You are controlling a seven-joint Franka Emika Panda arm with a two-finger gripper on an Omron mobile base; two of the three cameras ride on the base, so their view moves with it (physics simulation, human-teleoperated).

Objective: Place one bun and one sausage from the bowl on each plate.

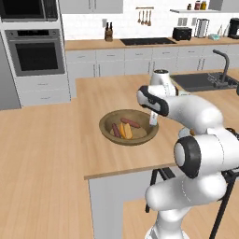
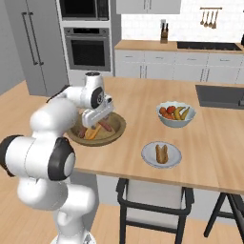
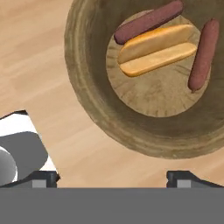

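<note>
Wooden bowl [image 3: 109,127] with bun [image 3: 155,49], two sausages [image 3: 148,20], plate [image 2: 148,156] bearing bun

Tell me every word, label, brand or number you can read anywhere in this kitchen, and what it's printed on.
None can be read. The wooden bowl, plate, fruit bowl and robot arm carry no writing. The oven and counter appliances are too small and blurred to show any.

**Two base cameras flank the arm; the hand camera looks down**

Your left base view sits behind the arm, facing forward and down from mid range, with the bowl [image 1: 129,127] near centre. Your right base view does likewise from the other side, the bowl [image 2: 97,129] at 9 o'clock. Both share the island counter [image 1: 100,100]. Your hand view looks close down on the bowl [image 3: 87,57], at 1 o'clock.
</note>
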